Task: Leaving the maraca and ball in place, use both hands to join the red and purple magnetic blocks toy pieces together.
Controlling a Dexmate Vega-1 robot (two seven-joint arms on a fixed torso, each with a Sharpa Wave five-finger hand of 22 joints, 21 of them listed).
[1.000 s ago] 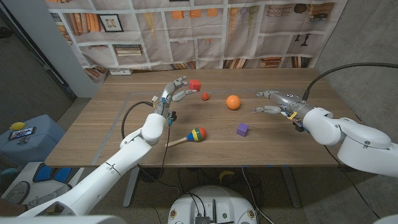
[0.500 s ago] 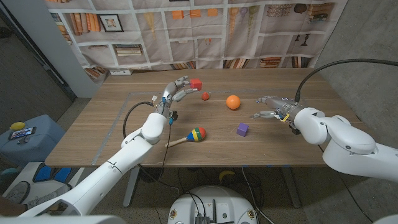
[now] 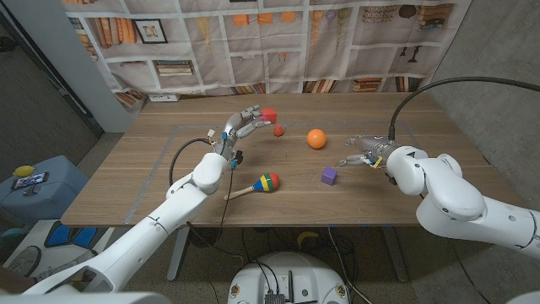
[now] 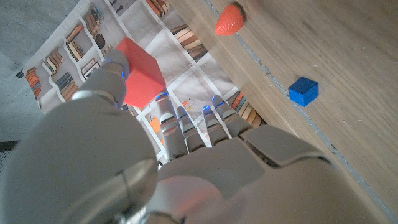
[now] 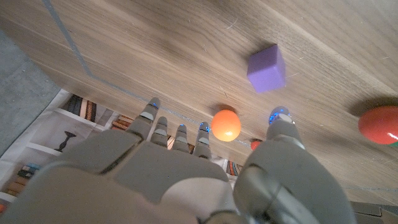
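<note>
We find the left robot hand [image 3: 243, 126] gripping the red block [image 3: 268, 115] at its fingertips, clear of the wooden surface [image 3: 371, 194] toward 12 o'clock; the left wrist view shows the block [image 4: 138, 73] pinched between thumb and fingers. The purple block [image 3: 329, 176] sits on the surface near centre; the right robot hand [image 3: 361, 150] hangs at its 2 o'clock, fingers spread, holding nothing, near the block but apart from it. The orange ball [image 3: 316, 138] lies at 11 o'clock from the purple block; the maraca [image 3: 257, 185] lies at its 9 o'clock. A small strawberry [image 3: 278, 130] rests just beside the left fingers.
</note>
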